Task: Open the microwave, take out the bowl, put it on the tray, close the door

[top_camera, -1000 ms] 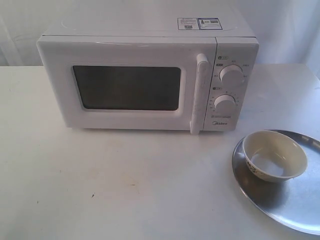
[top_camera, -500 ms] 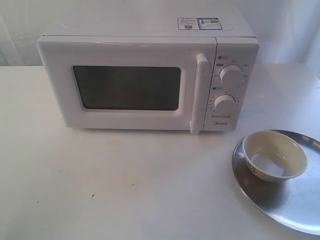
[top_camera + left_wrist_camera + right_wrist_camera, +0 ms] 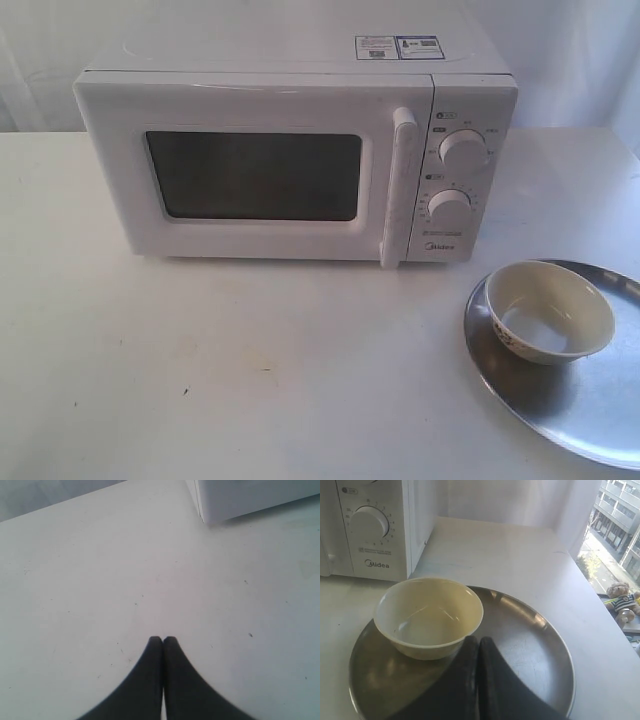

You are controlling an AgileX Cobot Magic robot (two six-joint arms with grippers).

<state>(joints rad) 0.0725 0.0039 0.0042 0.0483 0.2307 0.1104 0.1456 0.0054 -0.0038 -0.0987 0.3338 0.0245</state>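
Note:
The white microwave point(image 3: 290, 150) stands at the back of the table, its door point(image 3: 250, 175) shut, the tall bar handle point(image 3: 397, 185) beside the dials. The cream bowl point(image 3: 548, 311) sits upright on the silver tray point(image 3: 590, 400) at the front right. No arm shows in the exterior view. In the right wrist view my right gripper point(image 3: 478, 640) is shut and empty, its tips close to the bowl point(image 3: 428, 616) above the tray point(image 3: 530, 635); the microwave point(image 3: 370, 525) is behind. My left gripper point(image 3: 162, 640) is shut and empty over bare table, a microwave corner point(image 3: 240, 500) beyond it.
White table point(image 3: 250, 370) spreads in front of the microwave. In the right wrist view the table's edge point(image 3: 600, 600) runs along a window with buildings and a teddy bear point(image 3: 621, 600) outside. A pale curtain hangs behind the microwave.

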